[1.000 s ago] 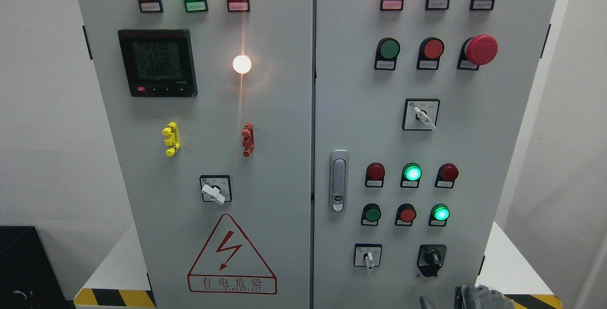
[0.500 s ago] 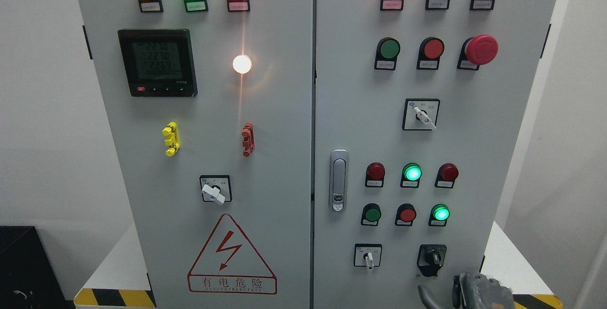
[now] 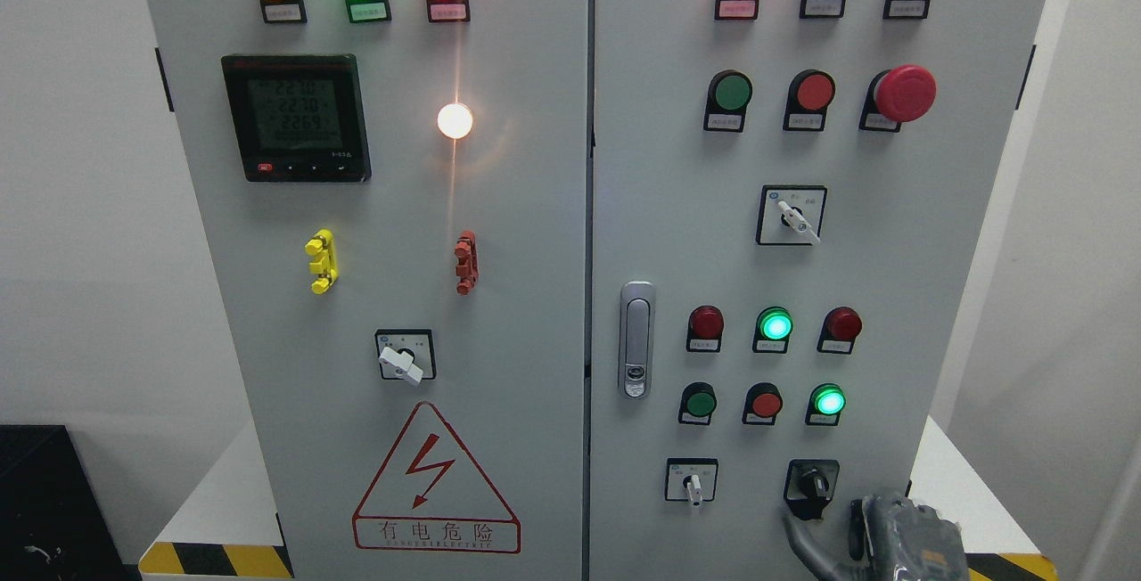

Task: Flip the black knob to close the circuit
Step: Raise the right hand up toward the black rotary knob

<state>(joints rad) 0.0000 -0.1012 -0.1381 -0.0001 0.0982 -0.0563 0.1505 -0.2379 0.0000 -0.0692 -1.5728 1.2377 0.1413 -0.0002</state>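
Note:
The black knob (image 3: pixel 813 482) sits on a black plate at the lower right of the grey cabinet's right door (image 3: pixel 677 207), its pointer roughly upright. My right hand (image 3: pixel 827 529) comes up from the bottom edge just below and to the right of the knob. Its grey fingers (image 3: pixel 802 538) are spread and hold nothing. One fingertip lies close under the knob's plate; whether it touches cannot be told. The left arm does not show.
A white-handled selector switch (image 3: pixel 693 485) is just left of the knob. Green and red buttons and lamps (image 3: pixel 828 401) sit above it, and a door latch (image 3: pixel 635 340) is by the seam. The cabinet stands on a white base with a yellow-black striped edge (image 3: pixel 214 559).
My right hand has risen from the bottom edge and shifted slightly left toward the black knob. The knob and the lamps look unchanged.

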